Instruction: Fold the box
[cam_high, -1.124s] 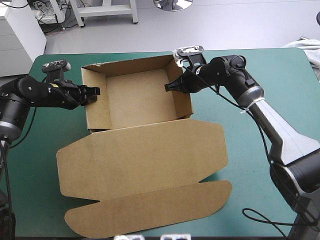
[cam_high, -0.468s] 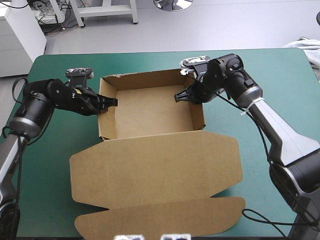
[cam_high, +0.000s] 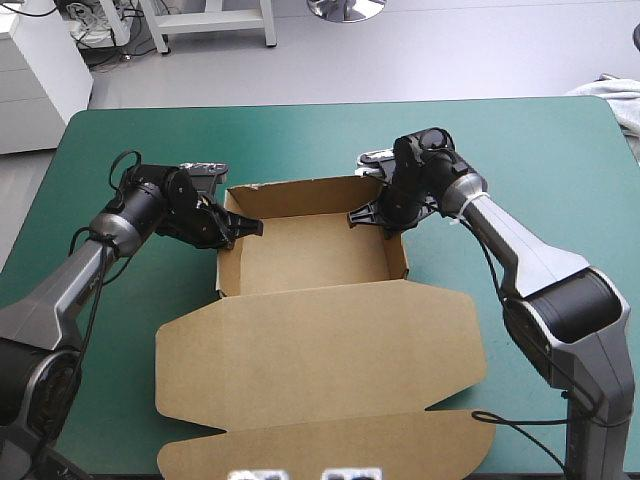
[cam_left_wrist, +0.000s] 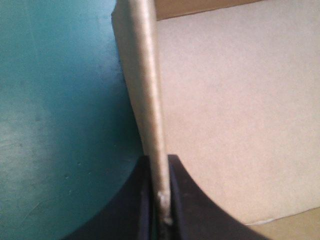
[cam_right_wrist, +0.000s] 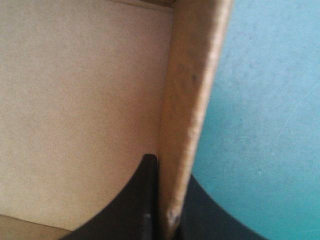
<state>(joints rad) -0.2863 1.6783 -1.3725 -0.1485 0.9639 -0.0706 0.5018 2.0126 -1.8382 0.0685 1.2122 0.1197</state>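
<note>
Your left arm (cam_high: 80, 275) reaches in from the frame's lower left and your right arm (cam_high: 520, 250) from its lower right, both bent inward toward centre frame, with the left gripper (cam_high: 245, 227) and right gripper (cam_high: 362, 215) each pinched tight on an opposite side wall of the box (cam_high: 310, 250).

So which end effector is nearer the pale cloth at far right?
Right: the right end effector clamps the box wall nearer the cloth; the left end effector, the opposite wall.

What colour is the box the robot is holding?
Brown, plain with no pattern. The box shows best in the high view.
</note>
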